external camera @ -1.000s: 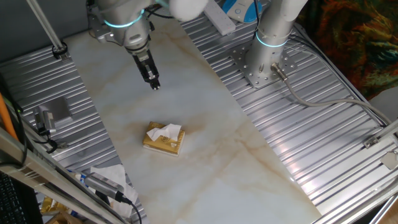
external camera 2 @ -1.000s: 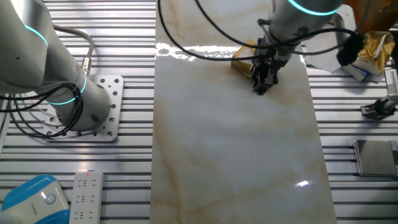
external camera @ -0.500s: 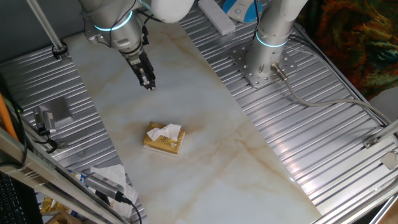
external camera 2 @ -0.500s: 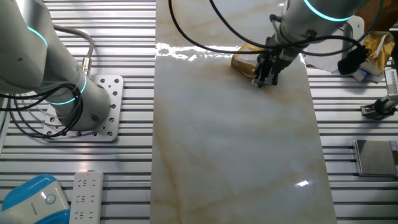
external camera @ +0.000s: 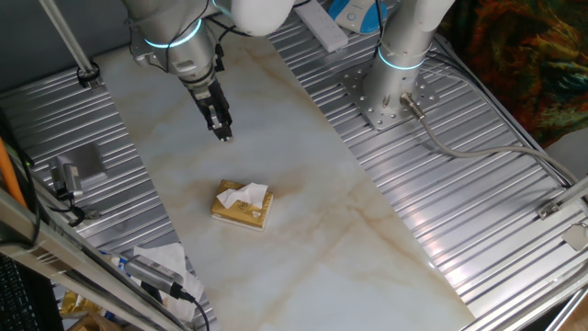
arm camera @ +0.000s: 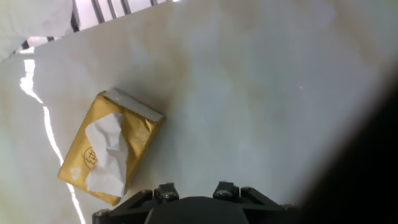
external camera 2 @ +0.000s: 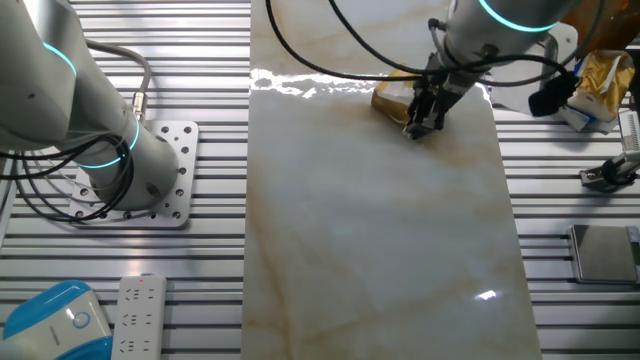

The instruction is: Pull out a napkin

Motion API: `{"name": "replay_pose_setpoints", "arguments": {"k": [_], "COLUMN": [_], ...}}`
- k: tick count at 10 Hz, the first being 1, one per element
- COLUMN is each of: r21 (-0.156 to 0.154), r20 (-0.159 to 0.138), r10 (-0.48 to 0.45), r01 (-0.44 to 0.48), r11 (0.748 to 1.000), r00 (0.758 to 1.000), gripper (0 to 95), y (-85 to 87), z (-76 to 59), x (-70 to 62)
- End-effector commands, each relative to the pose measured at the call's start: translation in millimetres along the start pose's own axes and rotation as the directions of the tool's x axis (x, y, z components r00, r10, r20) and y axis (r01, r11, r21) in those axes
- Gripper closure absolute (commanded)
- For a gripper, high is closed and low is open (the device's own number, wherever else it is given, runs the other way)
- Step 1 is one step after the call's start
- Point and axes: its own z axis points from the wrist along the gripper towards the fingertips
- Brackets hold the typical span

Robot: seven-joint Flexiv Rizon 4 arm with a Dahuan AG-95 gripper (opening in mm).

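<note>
The napkin (external camera: 244, 194) is a folded white tissue sticking out of the slot of a flat tan-yellow box (external camera: 241, 214) on the marble table top. In the hand view the napkin (arm camera: 107, 153) lies along the box (arm camera: 135, 127) at the lower left. My gripper (external camera: 221, 132) hangs above the table, well behind the box, with its fingers close together and nothing in them. In the other fixed view my gripper (external camera 2: 414, 129) stands in front of the box (external camera 2: 391, 98) and hides part of it. The hand view shows the gripper's fingertips at the bottom edge.
A wrinkled white paper heap (external camera: 158, 258) lies off the table's front left edge. A second arm's base (external camera: 387, 94) stands on the ribbed metal at the right. A grey block (external camera: 84, 163) sits at the left. A power strip (external camera 2: 137, 314) lies near the other view's bottom left.
My gripper shifted a little to the left, then slightly down and back toward the box. The box and napkin have not moved.
</note>
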Motion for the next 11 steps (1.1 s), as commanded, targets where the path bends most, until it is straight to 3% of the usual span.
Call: {"name": "replay_pose_setpoints", "arguments": {"k": [1,2,3,4,5,6,9,11], "r21": [-0.024,-0.031,-0.026,-0.021,-0.022,-0.034,-0.034,-0.046], "r20": [0.0,0.014,0.021,0.023,0.027,0.031,0.056,0.066], "r10": [-0.002,-0.002,-0.001,-0.001,-0.001,-0.002,0.0,-0.001], "r01": [0.002,0.003,0.002,0.001,0.001,0.003,0.002,0.004], "r11": [1.0,1.0,1.0,1.0,1.0,0.999,0.999,0.999], "r00": [1.0,1.0,1.0,1.0,1.0,1.0,0.998,0.998], "gripper": [57.0,57.0,57.0,76.0,76.0,57.0,57.0,57.0], "y": [15.1,46.6,64.9,85.9,90.3,89.9,86.9,87.5], "z": [7.4,22.0,29.6,40.0,45.1,54.4,80.0,80.2], "x": [-0.6,2.6,4.8,8.7,9.0,4.6,-6.2,-7.4]}}
